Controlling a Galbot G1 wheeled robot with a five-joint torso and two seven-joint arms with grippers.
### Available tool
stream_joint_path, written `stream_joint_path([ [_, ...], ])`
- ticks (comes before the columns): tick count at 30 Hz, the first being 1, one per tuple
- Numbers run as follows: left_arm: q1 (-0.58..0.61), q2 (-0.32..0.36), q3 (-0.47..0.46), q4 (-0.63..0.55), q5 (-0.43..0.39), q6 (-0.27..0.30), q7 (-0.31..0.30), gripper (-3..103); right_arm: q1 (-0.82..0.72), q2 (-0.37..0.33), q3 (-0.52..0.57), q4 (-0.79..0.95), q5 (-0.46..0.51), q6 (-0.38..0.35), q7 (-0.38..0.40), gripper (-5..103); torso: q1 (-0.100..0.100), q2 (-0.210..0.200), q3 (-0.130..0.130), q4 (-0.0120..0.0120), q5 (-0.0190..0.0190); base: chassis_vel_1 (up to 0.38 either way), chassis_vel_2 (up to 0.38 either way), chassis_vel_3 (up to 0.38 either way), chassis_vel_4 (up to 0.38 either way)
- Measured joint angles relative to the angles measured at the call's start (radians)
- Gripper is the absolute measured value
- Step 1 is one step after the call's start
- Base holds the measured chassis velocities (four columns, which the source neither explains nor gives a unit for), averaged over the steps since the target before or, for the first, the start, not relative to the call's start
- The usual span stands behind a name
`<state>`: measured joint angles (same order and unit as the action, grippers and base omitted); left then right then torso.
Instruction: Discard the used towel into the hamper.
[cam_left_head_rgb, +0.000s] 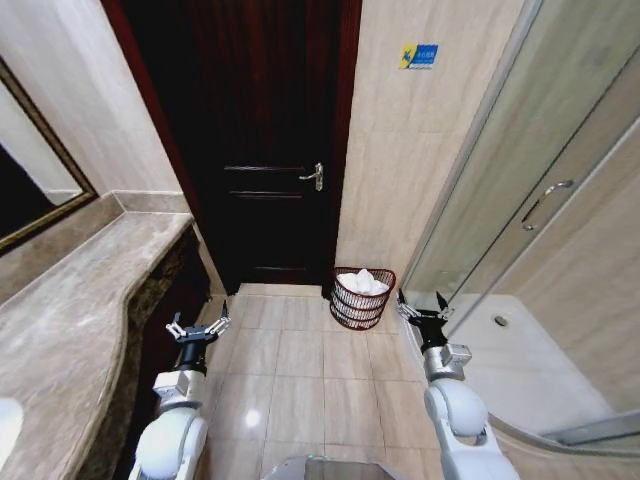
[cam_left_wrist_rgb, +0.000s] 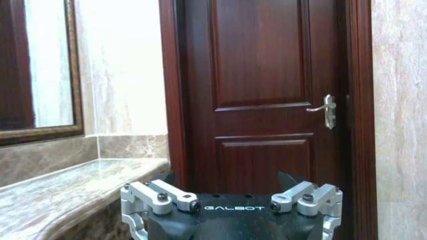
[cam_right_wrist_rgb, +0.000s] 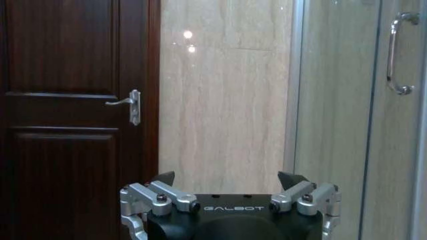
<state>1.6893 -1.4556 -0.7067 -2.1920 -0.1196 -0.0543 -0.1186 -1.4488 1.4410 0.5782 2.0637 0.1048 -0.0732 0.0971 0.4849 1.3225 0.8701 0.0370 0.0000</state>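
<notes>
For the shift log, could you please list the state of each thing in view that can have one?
Hamper: upright on the floor, white towel inside.
Door: closed.
Shower door: open.
Left pincer: open, empty, raised beside the counter.
Right pincer: open, empty, right of the hamper.

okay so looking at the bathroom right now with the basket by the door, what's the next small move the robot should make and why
Probably none beyond holding still. The white towel already lies inside the dark reddish-brown wire hamper on the tiled floor beside the dark wooden door. The left gripper and the right gripper both hang open and empty, apart from the hamper, so the discard looks done.
</notes>
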Motion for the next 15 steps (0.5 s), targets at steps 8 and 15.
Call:
stream_joint_path([
  [8, 0.0, 0.0, 0.0, 0.0, 0.0, 0.0, 0.0, 100, 0.0, 0.0, 0.0, 0.0, 0.0, 0.0, 0.0, 100, 0.0, 0.0, 0.0, -0.0002, 0.0002, 0.122, -0.12, -0.109, 0.128],
  [15, 0.0, 0.0, 0.0, 0.0, 0.0, 0.0, 0.0, 100, 0.0, 0.0, 0.0, 0.0, 0.0, 0.0, 0.0, 100, 0.0, 0.0, 0.0, -0.0002, 0.0, 0.131, -0.115, -0.127, 0.139],
])
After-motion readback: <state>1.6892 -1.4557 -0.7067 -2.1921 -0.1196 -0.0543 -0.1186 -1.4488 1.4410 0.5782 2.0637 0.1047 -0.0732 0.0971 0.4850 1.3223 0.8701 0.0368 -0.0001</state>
